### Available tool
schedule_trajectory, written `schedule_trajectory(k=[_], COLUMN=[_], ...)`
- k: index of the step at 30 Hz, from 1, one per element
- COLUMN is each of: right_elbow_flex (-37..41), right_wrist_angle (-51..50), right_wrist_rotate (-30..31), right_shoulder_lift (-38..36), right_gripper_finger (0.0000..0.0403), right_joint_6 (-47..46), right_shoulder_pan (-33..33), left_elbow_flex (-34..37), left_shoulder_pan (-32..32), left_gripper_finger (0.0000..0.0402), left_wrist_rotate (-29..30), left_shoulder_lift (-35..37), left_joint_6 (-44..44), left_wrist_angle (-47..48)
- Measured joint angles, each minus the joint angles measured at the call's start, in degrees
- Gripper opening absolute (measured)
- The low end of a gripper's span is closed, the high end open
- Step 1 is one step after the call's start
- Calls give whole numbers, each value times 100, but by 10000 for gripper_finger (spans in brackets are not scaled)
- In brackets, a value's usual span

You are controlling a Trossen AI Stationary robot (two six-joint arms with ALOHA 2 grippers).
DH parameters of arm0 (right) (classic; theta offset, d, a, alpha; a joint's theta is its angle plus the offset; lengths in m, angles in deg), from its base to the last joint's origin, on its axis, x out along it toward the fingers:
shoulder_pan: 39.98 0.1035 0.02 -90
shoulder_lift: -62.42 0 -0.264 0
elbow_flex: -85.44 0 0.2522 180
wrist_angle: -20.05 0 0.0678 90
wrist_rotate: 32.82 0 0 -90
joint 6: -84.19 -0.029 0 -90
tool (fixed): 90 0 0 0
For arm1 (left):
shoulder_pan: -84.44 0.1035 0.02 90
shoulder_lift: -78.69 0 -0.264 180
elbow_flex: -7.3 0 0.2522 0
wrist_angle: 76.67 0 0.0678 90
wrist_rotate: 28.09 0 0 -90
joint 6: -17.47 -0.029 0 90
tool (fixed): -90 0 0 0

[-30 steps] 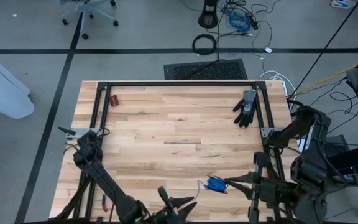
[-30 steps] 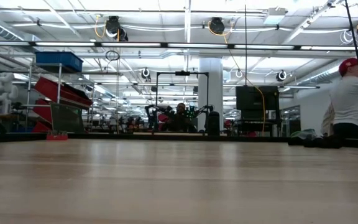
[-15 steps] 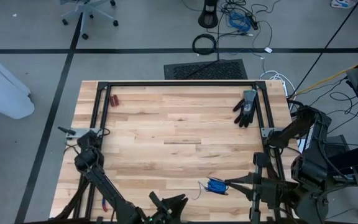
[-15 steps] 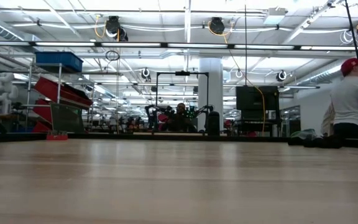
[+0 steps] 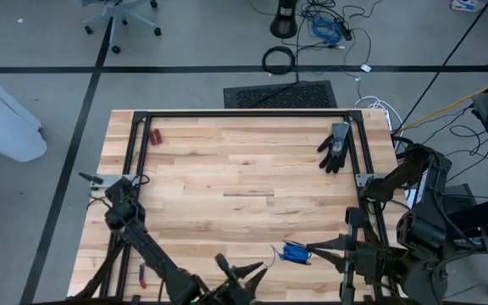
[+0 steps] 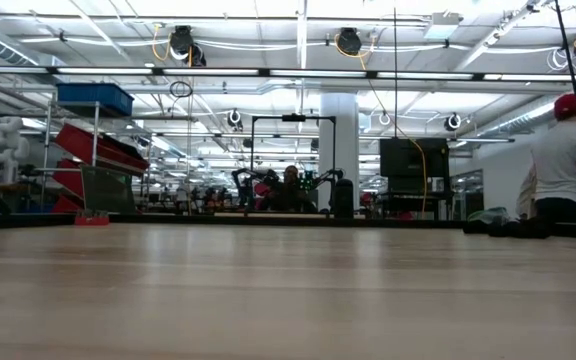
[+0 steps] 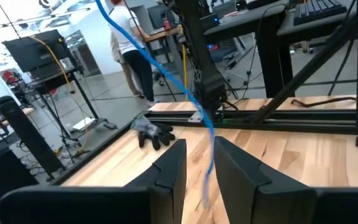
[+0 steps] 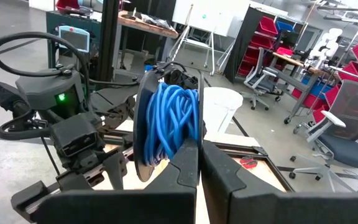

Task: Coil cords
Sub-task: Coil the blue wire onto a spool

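High view showed the cords [image 5: 294, 252] as a small blue bundle near the counter's [image 5: 244, 169] front edge, right of centre, pinched at the tip of the right end effector [image 5: 312, 251], which reached in from the right with its fingers closed on the coil; the right wrist view showed the same blue loops [image 8: 169, 124] bunched upright just above those closed fingers. A loose strand ran from the bundle leftward toward the left end effector [image 5: 248, 273], which sat at the front edge just beside and left of the bundle. In the left wrist view that strand [image 7: 160, 62] passed between the narrowly parted fingers [image 7: 166, 171], hanging slack, so the cord's long axis lay roughly left to right between the two arms. The right arm was the nearer one. The counter was bare light wood, with a black glove [image 5: 336, 146] well apart at the far right and something small and red [image 5: 154, 135] at the far left. A person [image 6: 563, 160] stood in the room beyond.
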Motion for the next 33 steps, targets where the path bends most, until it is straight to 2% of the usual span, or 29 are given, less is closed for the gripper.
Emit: schedule_trajectory(k=[14, 19, 24, 28, 33], right_elbow_flex=[0, 0, 0, 0, 0], right_wrist_angle=[0, -2, -1, 0, -2], right_wrist_rotate=[-2, -4, -7, -8, -22], right_shoulder_lift=[0, 0, 0, 0, 0], right_gripper_finger=[0, 0, 0, 0, 0], right_joint_6=[2, 2, 2, 2, -2], right_shoulder_pan=[0, 0, -2, -2, -2], left_elbow_flex=[0, 0, 0, 0, 0], left_shoulder_pan=[119, 226, 279, 286, 289], left_gripper_finger=[89, 89, 87, 70, 23], left_wrist_rotate=[-183, -630, -657, -655, -650], left_shoulder_lift=[0, 0, 0, 0, 0], left_joint_6=[150, 160, 196, 294, 296], left_wrist_angle=[-1, 0, -1, 1, 39])
